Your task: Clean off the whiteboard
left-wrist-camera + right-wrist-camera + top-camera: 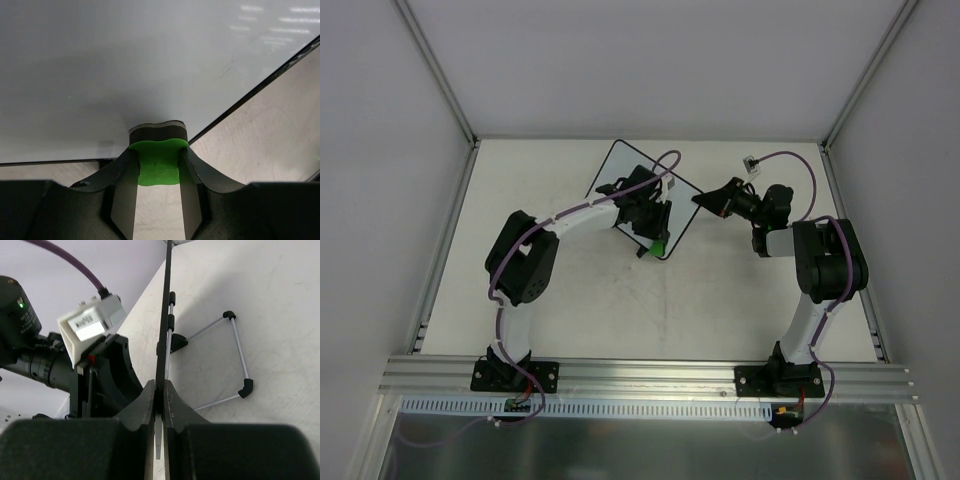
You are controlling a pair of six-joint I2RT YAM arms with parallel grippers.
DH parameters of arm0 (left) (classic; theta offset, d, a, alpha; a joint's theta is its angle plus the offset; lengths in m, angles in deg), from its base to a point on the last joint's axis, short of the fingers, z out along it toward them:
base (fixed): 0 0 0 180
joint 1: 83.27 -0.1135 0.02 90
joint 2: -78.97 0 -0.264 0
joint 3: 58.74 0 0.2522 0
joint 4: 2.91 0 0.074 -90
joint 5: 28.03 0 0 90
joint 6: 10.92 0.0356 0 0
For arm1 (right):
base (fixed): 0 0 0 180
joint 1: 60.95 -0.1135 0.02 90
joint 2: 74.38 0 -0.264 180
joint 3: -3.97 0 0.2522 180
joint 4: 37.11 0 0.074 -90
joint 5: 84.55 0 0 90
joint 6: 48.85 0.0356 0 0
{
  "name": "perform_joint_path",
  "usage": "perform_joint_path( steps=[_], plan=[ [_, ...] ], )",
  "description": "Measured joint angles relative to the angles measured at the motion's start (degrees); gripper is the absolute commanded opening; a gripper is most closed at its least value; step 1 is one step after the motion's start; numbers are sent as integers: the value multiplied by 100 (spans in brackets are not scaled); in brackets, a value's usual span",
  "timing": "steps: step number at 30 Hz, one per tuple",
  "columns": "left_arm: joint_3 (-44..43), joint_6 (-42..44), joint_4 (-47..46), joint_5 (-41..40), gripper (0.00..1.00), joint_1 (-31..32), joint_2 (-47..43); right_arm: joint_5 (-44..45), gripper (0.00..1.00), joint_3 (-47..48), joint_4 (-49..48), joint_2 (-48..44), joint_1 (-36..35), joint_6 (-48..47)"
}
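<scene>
The left tool (158, 150) is clamped on a green eraser (158, 170), whose dark felt face bears against the whiteboard (625, 165) close to a corner of its frame. The right tool (160, 390) is closed on the board's thin black frame, seen edge-on between its fingers. The board sits tilted near the middle of the counter's (570, 300) far edge, its wire stand (240, 385) behind it. Risk: excess wiping pressure may pivot the board in the right tool's narrow grip, or a stroke may carry the eraser off the frame edge.
</scene>
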Motion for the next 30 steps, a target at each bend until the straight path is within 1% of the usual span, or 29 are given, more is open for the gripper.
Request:
perform_joint_path(
  steps=[11, 17, 24, 30],
  plan=[
    [647, -363, 192, 149, 0, 212, 9, -186, 0, 0, -236, -42, -48, -140],
    [612, -374, 243, 44, 0, 227, 9, -221, 0, 0, -295, -74, -81, -212],
    [332, -321, 426, -186, 0, 227, 4, -219, 0, 0, -332, -74, -92, -216],
    [153, -173, 350, -501, 0, 153, -275, -229, 0, 0, -308, -74, -96, -166]
  ],
)
